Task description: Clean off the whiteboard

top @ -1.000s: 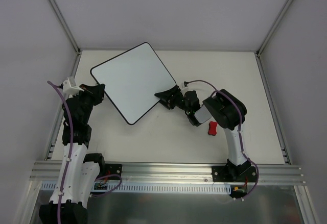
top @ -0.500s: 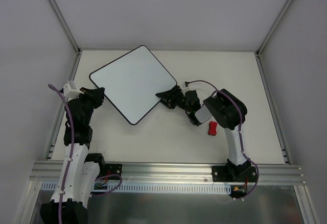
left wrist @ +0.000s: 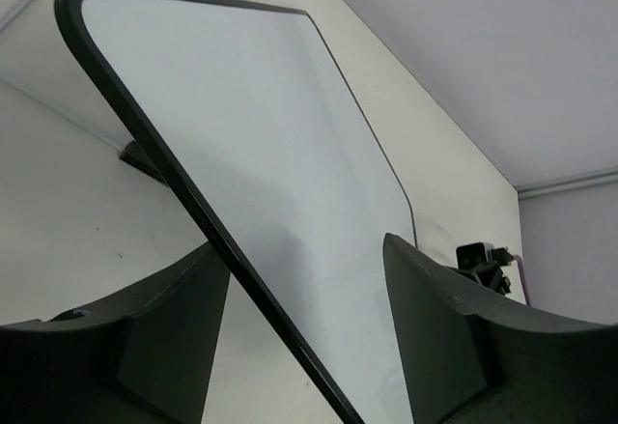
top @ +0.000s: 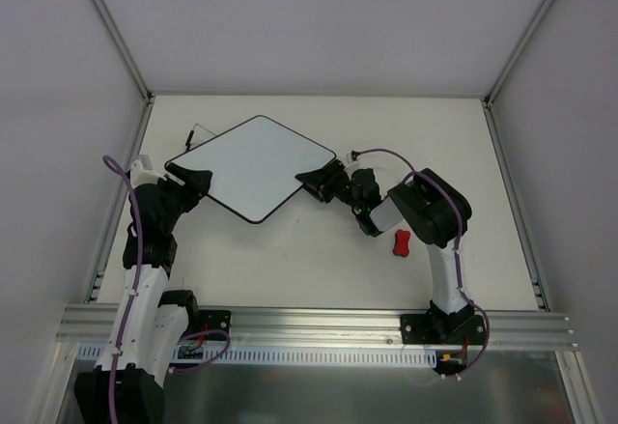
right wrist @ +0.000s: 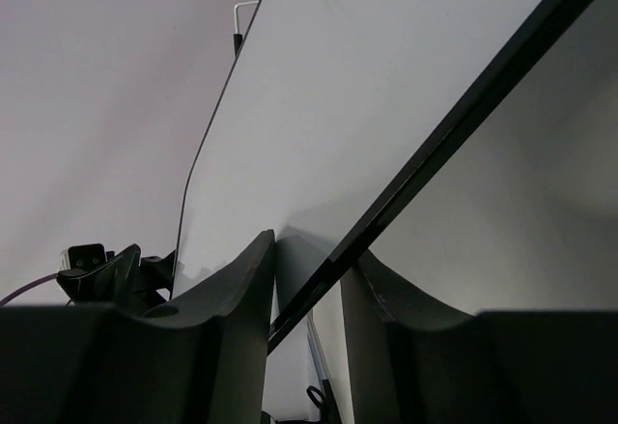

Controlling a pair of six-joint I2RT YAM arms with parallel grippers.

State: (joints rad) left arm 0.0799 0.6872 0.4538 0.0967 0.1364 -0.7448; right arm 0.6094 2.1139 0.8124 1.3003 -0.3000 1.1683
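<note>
Since a second ago the whiteboard has turned and tipped. From above its outline now looks flatter, its far corner has drawn in towards the arms, and a thin white wire loop has come into sight behind its far-left edge. We also see that the left pincer has let go over that second and now stands wide. In the left wrist view its two fingers sit well apart, with the board's black-bordered edge running between them and a clear gap on each side, so it straddles the board's left corner without gripping it. The right pincer is at the board's right corner and is narrow. In the right wrist view one finger lies against the white face and the other sits close against the opposite side of the thin black border, so we read it as clamped on the board's edge. The board is tilted rather than flat on the table. In the left wrist view its far side is raised and a small black tab juts out underneath it. We cannot tell whether any corner rests on the table. Its face shows plain white in all three views. To the right of the board and nearer the arm bases, past the right pincer, a small red eraser lies on the table, well apart from the board.
</note>
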